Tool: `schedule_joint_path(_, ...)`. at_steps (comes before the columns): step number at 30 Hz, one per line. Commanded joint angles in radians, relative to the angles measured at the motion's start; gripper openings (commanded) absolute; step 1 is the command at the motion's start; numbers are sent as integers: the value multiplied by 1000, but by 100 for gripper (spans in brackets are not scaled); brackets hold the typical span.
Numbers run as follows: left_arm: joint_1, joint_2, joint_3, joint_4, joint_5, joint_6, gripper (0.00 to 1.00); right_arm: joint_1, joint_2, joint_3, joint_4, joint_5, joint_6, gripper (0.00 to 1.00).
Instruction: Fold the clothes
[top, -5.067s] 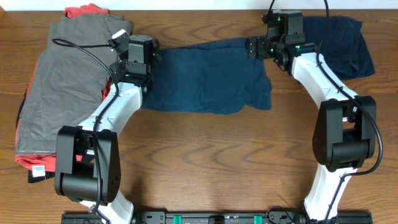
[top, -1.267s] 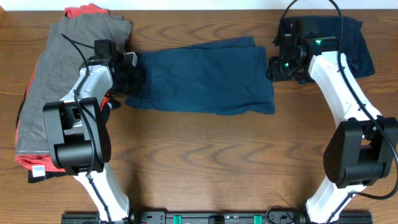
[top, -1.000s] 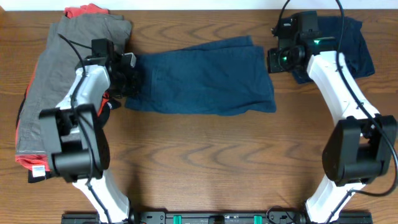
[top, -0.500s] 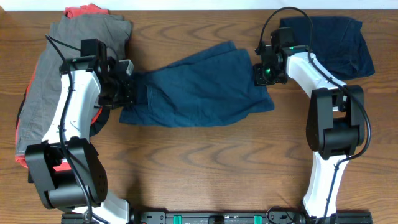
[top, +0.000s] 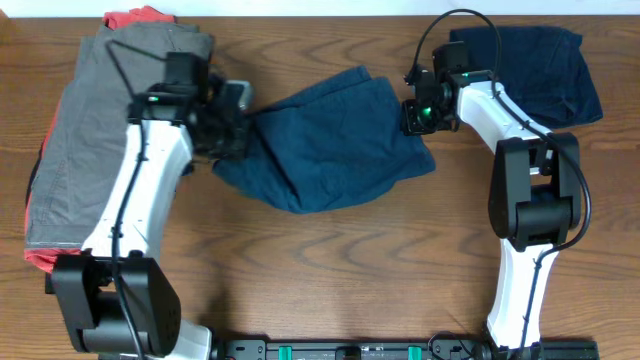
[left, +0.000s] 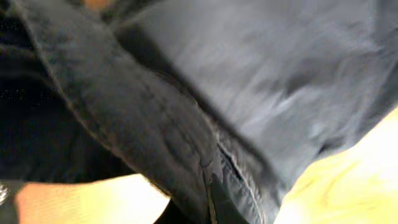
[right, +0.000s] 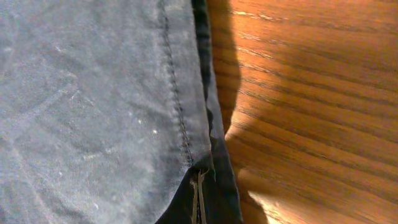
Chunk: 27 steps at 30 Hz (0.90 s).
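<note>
Shorts (top: 330, 150) lie bunched, ends clamped by left pincer (top: 238, 125) and right pincer (top: 412, 112).

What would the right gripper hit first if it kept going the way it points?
The navy shorts: the right gripper pinches their edge and points across them, so more of that fabric comes first. Depth is unclear.

blurred dark navy shorts (left: 267, 81), folded seam (left: 155, 124), pale patches (left: 348, 180) below

The wooden surface (top: 330, 270) carries crumpled navy shorts (top: 330, 150) at far middle, a grey-topped clothes pile (top: 70, 140) at left, and a navy garment (top: 545, 70) far right.
</note>
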Motion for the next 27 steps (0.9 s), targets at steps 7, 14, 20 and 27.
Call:
schedule_joint_path(7,-212,-8,17,231,-9,-120,6,53,97,-40,-20,24,30,1)
schedule_joint_path(14,-322,77,17,420,-70,-179,6,59,97,-40,-19,24,30,1)
schedule_joint_path(20,-377,179,17,571,-69,-230,6,59,97,-40,-19,24,30,1)
schedule_joint_path(27,-438,197,17,686,-63,-252,6,59,98,-40,-14,24,30,1)
